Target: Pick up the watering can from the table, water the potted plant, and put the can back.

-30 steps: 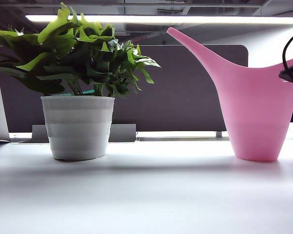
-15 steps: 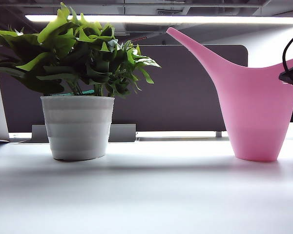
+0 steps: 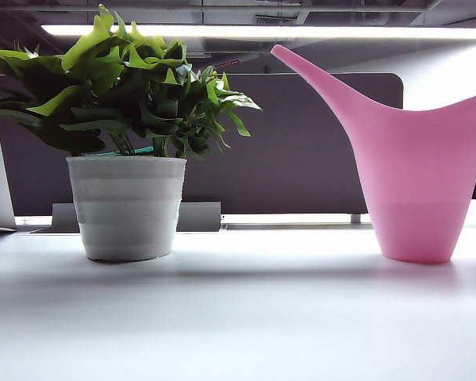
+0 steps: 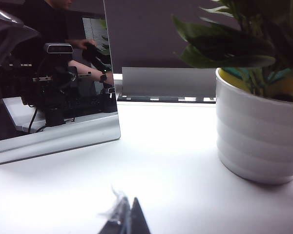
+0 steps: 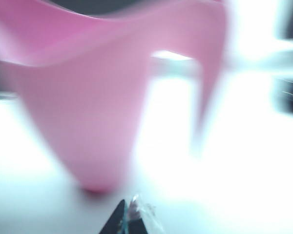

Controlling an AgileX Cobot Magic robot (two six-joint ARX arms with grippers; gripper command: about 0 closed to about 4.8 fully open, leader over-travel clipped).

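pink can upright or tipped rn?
Upright: the smooth pink plastic watering can stands base-flat on the white-grey table, spout up-left.

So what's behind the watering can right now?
Behind the watering can stand a dark partition panel and a pale wall. Whatever sits directly behind its pink body is hidden.

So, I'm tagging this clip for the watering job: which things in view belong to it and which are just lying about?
Belong to the job:
- watering can, standing on the table
- potted plant
- right gripper, shut, empty, near the can
- left gripper, shut, near the plant

Just lying about:
- mirror panel
- dark partition behind
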